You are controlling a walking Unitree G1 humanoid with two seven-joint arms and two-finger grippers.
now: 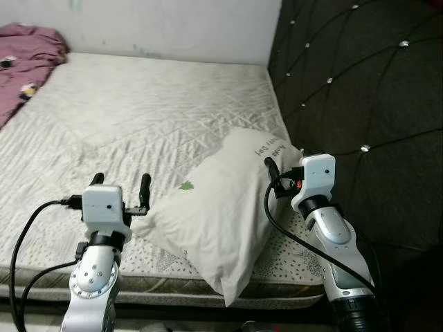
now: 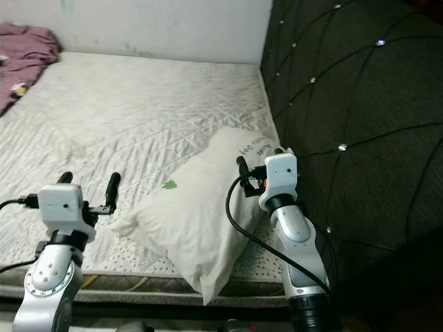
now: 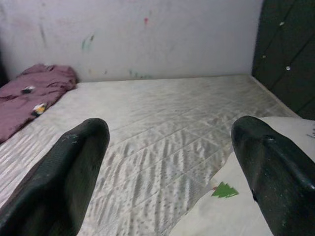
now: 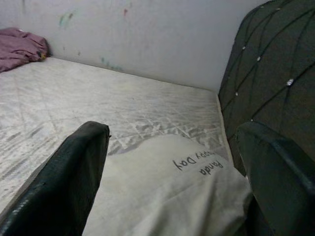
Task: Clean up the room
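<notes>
A white pillow with a small green tree print and black lettering lies on the bare quilted mattress, at its near corner by the headboard. One end of the pillow hangs over the mattress's front edge. My left gripper is open and empty, just left of the pillow and over the mattress near its front edge. My right gripper is open over the pillow's right end, close to the headboard. In the right wrist view the lettered end of the pillow lies between and below the fingers.
A dark tufted headboard rises along the right side. A crumpled purple blanket lies at the far left corner of the mattress. A white wall runs behind the bed.
</notes>
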